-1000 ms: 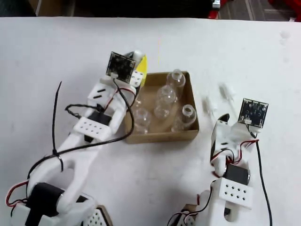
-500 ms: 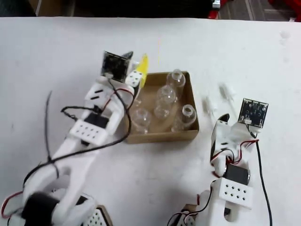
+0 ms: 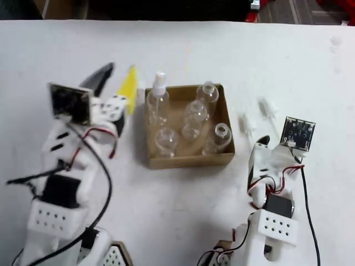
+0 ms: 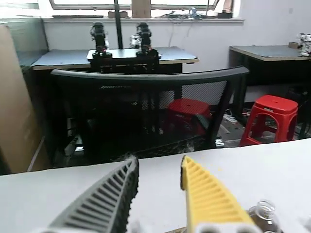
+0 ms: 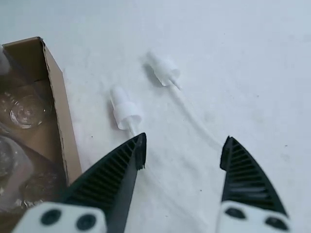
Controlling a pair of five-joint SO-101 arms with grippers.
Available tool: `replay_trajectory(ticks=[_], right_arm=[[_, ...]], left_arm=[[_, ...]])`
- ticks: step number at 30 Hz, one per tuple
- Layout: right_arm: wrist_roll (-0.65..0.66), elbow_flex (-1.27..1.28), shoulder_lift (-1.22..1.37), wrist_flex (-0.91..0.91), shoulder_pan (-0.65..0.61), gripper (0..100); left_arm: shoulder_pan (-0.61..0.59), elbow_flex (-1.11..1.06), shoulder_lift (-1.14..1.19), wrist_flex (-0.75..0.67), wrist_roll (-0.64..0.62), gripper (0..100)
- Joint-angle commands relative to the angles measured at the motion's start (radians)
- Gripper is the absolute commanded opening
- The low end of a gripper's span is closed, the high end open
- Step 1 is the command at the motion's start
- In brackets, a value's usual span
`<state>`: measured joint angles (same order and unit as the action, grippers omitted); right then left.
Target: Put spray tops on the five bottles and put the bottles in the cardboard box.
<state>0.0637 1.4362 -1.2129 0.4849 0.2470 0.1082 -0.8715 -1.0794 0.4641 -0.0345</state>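
Now the capped bottle (image 3: 157, 100) stands upright in the ten o'clock corner of the cardboard box (image 3: 188, 160), uncapped bottles (image 3: 195, 113) beside it, necks up; left jaws and right jaws both spread.

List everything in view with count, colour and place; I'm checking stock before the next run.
cardboard box: one, brown, mid-table between the arms
capped bottle: one, clear with a white spray top, upright in the box corner nearest the left tool
open bottles: four, clear, no tops, in the box
loose spray tops: two, white, on the table beside the box, ahead of the right tool
table: one, white
chair: one, black, beyond the table
stools: two, red, on the floor beyond the table
left tool: one, grey and yellow, open, empty, beside the box
right tool: one, black, open, empty
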Motion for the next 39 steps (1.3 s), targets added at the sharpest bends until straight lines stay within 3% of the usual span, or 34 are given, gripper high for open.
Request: replay_trajectory(ticks=[1,9,14,21,26,30,33,39], right_arm=[[0.014,-0.003,-0.008,-0.024,0.007,22.6],[0.006,-0.002,-0.008,-0.024,0.007,22.6],[0.006,0.000,-0.008,-0.024,0.007,22.6],[0.008,0.000,-0.008,-0.022,0.007,22.6],[0.011,0.000,-0.008,-0.019,0.007,22.6],[0.011,0.002,-0.008,-0.018,0.007,22.6],[0.012,0.002,-0.008,-0.018,0.008,22.6],[0.012,0.002,-0.008,-0.016,0.008,22.6]], left_arm=[[-0.145,0.006,-0.088,0.106,0.069,14],[-0.314,-0.104,-0.308,0.293,0.107,14],[-0.378,-0.290,-0.515,0.275,0.206,24],[-0.380,-0.331,-0.556,0.258,0.249,19],[-0.380,-0.233,-0.352,0.262,0.249,19],[-0.371,-0.061,-0.024,0.233,0.281,19],[-0.358,0.170,0.321,0.298,0.345,19],[-0.278,0.829,1.027,0.574,0.503,19]])
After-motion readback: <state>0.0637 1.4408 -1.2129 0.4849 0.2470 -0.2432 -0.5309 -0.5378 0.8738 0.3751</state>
